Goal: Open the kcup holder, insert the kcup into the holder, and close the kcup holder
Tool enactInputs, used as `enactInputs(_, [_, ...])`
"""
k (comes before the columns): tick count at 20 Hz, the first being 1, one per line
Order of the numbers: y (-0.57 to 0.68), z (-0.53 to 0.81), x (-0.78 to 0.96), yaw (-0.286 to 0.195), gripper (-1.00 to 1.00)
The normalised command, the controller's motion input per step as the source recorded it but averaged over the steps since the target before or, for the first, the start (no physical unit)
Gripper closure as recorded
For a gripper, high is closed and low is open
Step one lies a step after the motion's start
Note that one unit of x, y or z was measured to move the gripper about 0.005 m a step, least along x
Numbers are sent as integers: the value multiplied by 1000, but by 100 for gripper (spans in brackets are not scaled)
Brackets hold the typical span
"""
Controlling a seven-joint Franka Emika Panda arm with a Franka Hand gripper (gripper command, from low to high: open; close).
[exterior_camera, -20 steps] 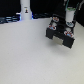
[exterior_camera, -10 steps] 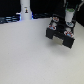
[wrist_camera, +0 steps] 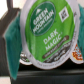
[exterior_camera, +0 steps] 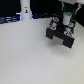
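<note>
Scene layout, left to right in the exterior view: a white bottle-shaped object [exterior_camera: 24, 10] stands at the far left of the counter [exterior_camera: 25, 55]; the kcup holder [exterior_camera: 61, 36] sits at the far right, with the arm directly above it.

Step in hand: step 2 of 3, insertion of the kcup [wrist_camera: 46, 31] into the holder. This is a judgement. The pictures are too coarse to confirm that the holder is open.

Pincer state: the pincer [exterior_camera: 65, 20] hangs just above the top of the holder. In the wrist view the kcup fills most of the picture, green lid facing the camera, with a teal finger pad [wrist_camera: 11, 42] against its side. The pincer therefore appears closed on the kcup rim. The opposite finger is visible at the right edge.

Position of the kcup: it is held at the pincer, over the black body of the holder, well apart from the bottle. Contact between kcup and holder cannot be determined.

Next move, as a judgement:
1. Align the kcup over the receiving slot
2. Lower it straight down
3. Release only when the kcup is seated
</note>
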Motion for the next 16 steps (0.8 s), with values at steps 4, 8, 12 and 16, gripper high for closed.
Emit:
enactInputs(4, [-94,-5,-202,-12,100])
enactInputs(8, [-68,-7,-80,-3,100])
enactInputs(12, [-94,-10,-170,-12,100])
enactInputs(16, [-91,148,-24,0,100])
